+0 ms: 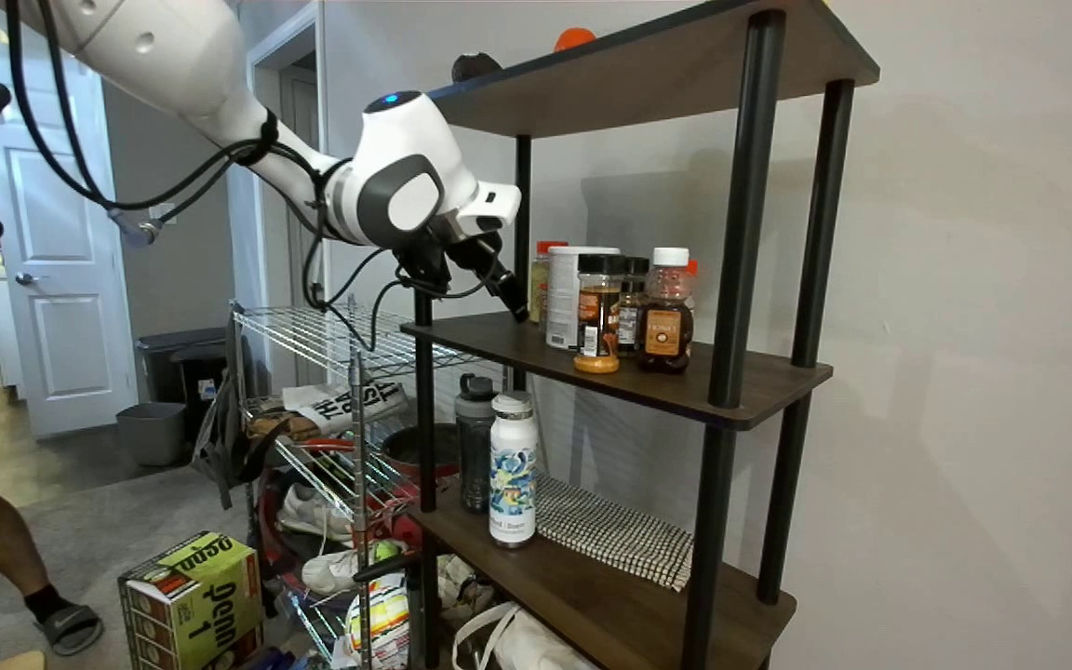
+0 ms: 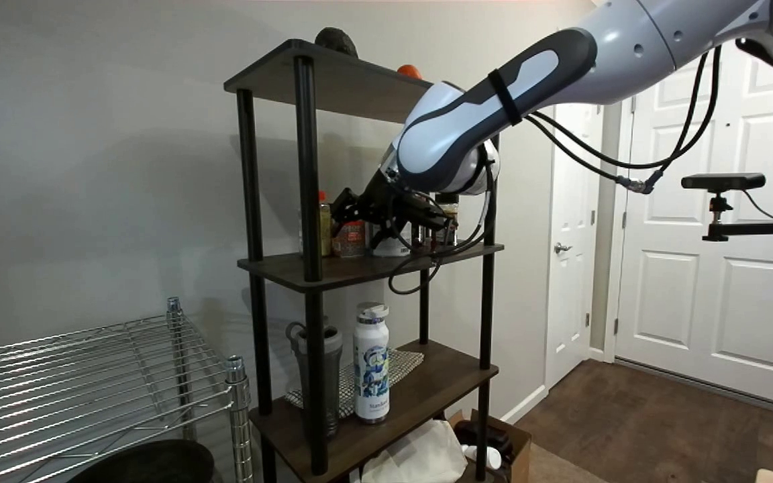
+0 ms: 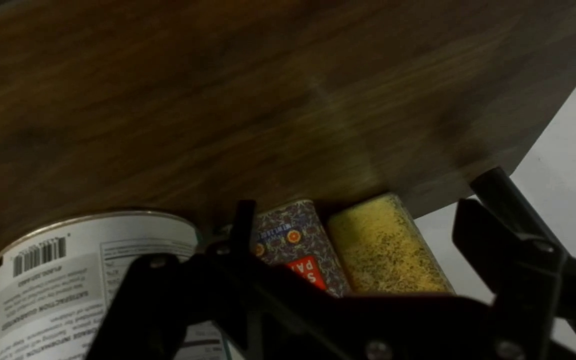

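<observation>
My gripper (image 3: 355,215) is open at the middle shelf board (image 3: 268,110). Its black fingers spread to either side of a clear jar of yellow seasoning (image 3: 393,245) and a purple patterned tin (image 3: 313,250); contact with either cannot be told. The wrist picture stands upside down. A white can (image 3: 48,300) is beside the finger nearer the tin. In the exterior views the gripper (image 1: 499,279) (image 2: 358,225) reaches in among the jars. The red-capped seasoning jar (image 1: 539,270) (image 2: 325,228) is at the shelf's back. An orange-labelled shaker (image 1: 598,321) and a honey bottle (image 1: 664,326) stand further along.
Black posts (image 1: 741,233) (image 2: 309,168) and the upper board (image 1: 666,84) frame the shelf space. Below stand a white bottle (image 1: 513,475), a grey bottle (image 1: 475,447) and a checkered cloth (image 1: 610,530). A wire rack (image 2: 111,376) is beside the shelf. Cables hang from the arm.
</observation>
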`<state>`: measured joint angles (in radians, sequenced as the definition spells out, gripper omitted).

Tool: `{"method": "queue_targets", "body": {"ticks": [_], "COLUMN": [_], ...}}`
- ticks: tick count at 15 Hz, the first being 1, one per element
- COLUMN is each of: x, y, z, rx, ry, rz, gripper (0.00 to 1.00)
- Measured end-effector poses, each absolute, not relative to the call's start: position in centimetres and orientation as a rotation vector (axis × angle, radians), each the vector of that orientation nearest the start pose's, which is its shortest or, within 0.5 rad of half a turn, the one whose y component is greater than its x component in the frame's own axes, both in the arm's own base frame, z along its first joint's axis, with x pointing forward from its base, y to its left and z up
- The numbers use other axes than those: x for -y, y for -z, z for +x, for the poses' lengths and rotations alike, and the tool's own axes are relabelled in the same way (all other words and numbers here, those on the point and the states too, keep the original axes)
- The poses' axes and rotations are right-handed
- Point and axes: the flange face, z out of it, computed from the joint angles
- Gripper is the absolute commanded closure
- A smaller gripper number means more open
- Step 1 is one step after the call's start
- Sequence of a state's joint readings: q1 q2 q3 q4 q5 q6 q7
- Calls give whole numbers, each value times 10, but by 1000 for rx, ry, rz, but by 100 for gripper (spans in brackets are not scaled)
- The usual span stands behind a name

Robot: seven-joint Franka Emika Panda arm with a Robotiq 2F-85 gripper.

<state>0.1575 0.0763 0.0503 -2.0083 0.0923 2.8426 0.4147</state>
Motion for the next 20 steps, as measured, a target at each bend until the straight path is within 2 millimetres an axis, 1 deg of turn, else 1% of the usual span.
{"method": "queue_targets", "body": {"ticks": [8,11,16,20], "x": [-129,-130,-130,-129], "y": [-511,-514,-513,-514], "z": [606,606,607,609], "rx": [-342,-337,-330,-282], "ry": [1021,1052,1060,1093], "rz": [-2638,-2621,-2623,-2649], "gripper": [0,0,0,0]}}
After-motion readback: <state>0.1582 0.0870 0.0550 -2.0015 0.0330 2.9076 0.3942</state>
